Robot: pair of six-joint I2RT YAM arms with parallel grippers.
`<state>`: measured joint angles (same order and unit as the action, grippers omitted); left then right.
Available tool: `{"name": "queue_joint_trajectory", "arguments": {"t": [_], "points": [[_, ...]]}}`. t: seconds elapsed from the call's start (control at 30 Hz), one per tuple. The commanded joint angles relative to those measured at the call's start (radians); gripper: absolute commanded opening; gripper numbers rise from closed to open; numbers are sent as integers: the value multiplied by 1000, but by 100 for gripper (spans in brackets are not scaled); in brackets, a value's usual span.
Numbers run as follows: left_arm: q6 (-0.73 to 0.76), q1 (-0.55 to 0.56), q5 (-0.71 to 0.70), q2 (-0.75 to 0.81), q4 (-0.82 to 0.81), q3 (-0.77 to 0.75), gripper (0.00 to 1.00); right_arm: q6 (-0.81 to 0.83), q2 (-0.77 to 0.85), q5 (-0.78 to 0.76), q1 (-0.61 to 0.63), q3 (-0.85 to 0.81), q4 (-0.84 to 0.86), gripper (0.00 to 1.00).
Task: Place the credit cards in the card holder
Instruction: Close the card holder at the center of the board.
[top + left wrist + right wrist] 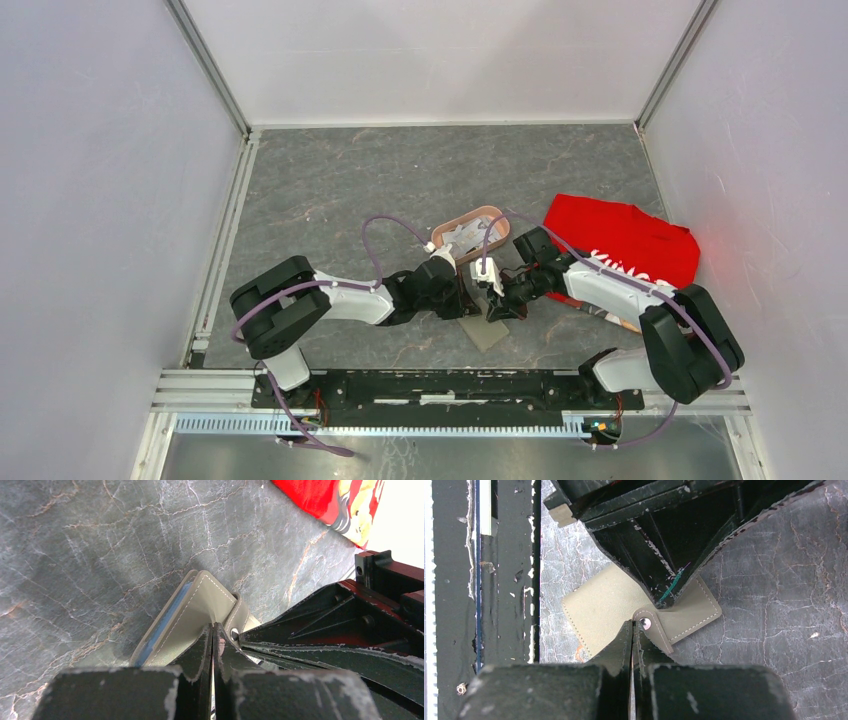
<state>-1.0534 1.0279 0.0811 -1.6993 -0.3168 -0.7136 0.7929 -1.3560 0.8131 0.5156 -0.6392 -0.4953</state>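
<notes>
A big grey desk (350, 190) with stone-like marks is seen under everything. The left arm (340, 300) and the right arm (610, 290) are bolted at its near edge, and both are bent in toward the middle. A red cloth (620, 240) with white letters is spread on the right side of the desk, partly hidden by the right arm. A pink oval tray (487, 209) is set near the middle, just behind the tips of the arms. The credit cards (462, 238), pale with dark marks, are seen inside this tray.

The card holder (599, 610) is laid flat on the desk, in front of the tray and close to the black rail (450, 385). It is folded, and a blue strip (165, 625) is seen along one side of it.

The left tool (212, 627) is pointed down at the card holder, with its fingers pressed together and its tip touching the top face. The right tool (632, 625) is brought in from the other side, and its fingers are pressed together too. Its tip is placed right at the small strap (659, 632). It cannot be told if any bit of the card holder is pinched by either tool.

A tiny shiny stud (644, 624) is seen on the end of the strap, just beside the right tool's tip.
</notes>
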Motion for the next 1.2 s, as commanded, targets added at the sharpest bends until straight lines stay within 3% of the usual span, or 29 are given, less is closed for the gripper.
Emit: {"name": "queue_joint_trajectory", "arguments": {"t": [0.0,0.2,0.8,1.17], "points": [[38,1,-4,-26,18,-13,3,25,-2,29,14,-16,-8,0],[38,1,-4,-25,16,-12,3,80,-17,23,25,-27,-57,0],[35,1,2,-8,8,-9,4,-18,-15,-33,30,-13,32,0],[32,0,3,98,-21,25,12,-4,-44,-38,30,-20,8,0]]}}
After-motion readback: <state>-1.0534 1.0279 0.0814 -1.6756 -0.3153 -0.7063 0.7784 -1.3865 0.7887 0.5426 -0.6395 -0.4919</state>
